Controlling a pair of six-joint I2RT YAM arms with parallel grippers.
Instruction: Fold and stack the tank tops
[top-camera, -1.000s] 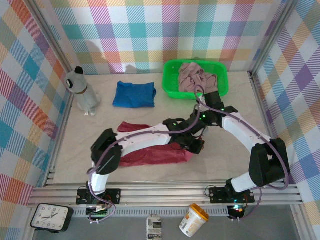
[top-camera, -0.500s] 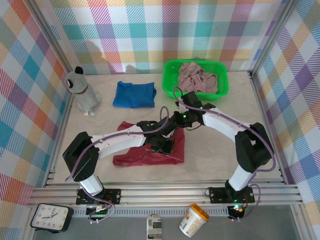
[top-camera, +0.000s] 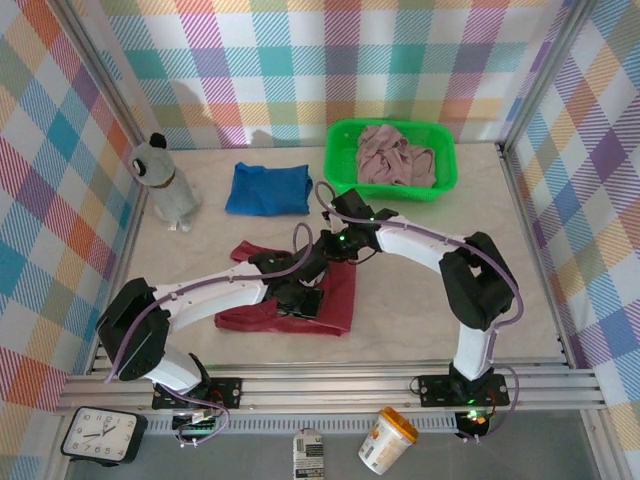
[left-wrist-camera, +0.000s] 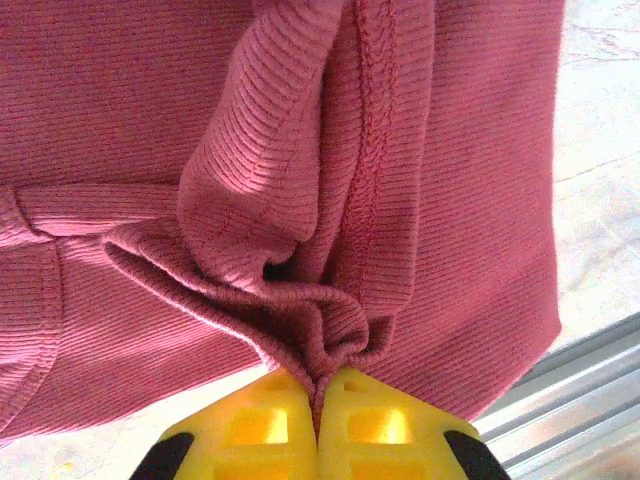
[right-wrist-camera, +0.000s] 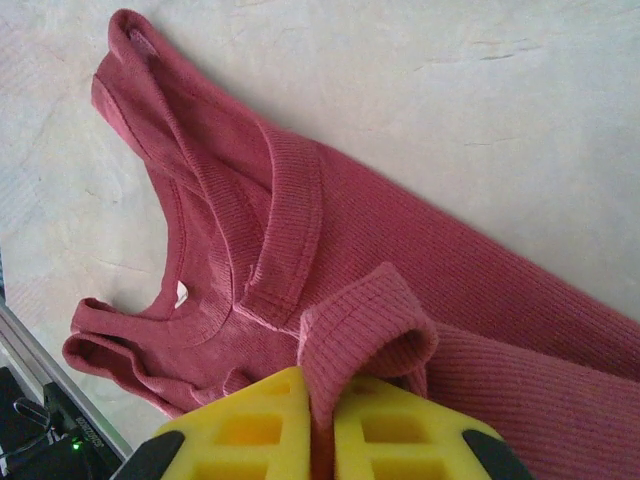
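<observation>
From above, the royal blue cloth tank top (top-camera: 268, 189) lies folded at the back. The pale pink one (top-camera: 392, 155) waits crumpled in the bright green plastic basket (top-camera: 342, 172), and the dark red ribbed one (top-camera: 340, 305) lies nearer, half folded.

Left wrist: the left gripper (left-wrist-camera: 318, 425) is clamped on its bunched edge.

Right wrist: the right gripper (right-wrist-camera: 320, 425) nips a hem fold.

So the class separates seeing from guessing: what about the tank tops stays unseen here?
Top view: the left arm covers part of the dark red tank top.
Left wrist view: bunched cloth hides how deep the left gripper bites.
Top view: the outline of the pink tank top, crumpled inside the green basket.
Top view: layers of the blue tank top, too small to count.
</observation>
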